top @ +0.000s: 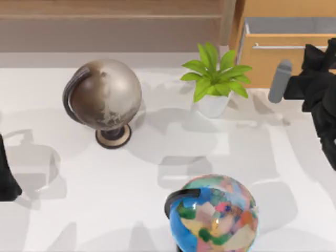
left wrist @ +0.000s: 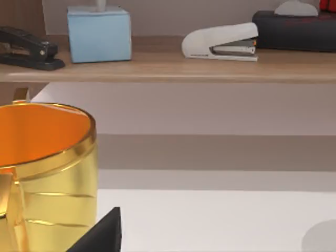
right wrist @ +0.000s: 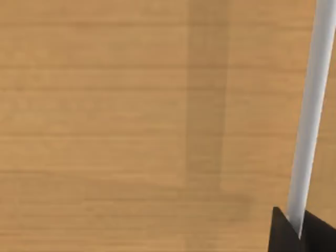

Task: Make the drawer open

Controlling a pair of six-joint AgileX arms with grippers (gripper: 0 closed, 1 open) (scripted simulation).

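Colourful globe (top: 218, 215) sits nearest the camera in the top view, at the front edge of the table (top: 294, 173), right of centre. Further back: grey-brown globe (top: 105, 97) on the left half, potted plant (top: 215, 79) mid-right near the back edge.

Left arm is parked at the table's far left edge; can't tell its gripper state. Its wrist cam looks past a gold cup (left wrist: 47, 173) to a shelf w/ a blue box (left wrist: 100, 34), a black stapler (left wrist: 29, 50) and a white stapler (left wrist: 220, 42). None of that matters for the job.

Right gripper (top: 315, 63) is the one at work, up at the back right corner, pressed against the drawer (top: 273, 58). Drawer is orange-tan wood, already pulled out a little, w/ the pale interior showing behind its front. Right wrist cam is close on the wood front (right wrist: 131, 126), w/ the handle (right wrist: 310, 115) running between the dark fingertips. Looks clenched on the bar, I judge.

Key relation: handle's long axis runs left-right across the drawer front, and the drawer slides toward the table's front. So the pull should go straight toward the near edge, square to the bar. Right arm is far nearer; left is well apart.
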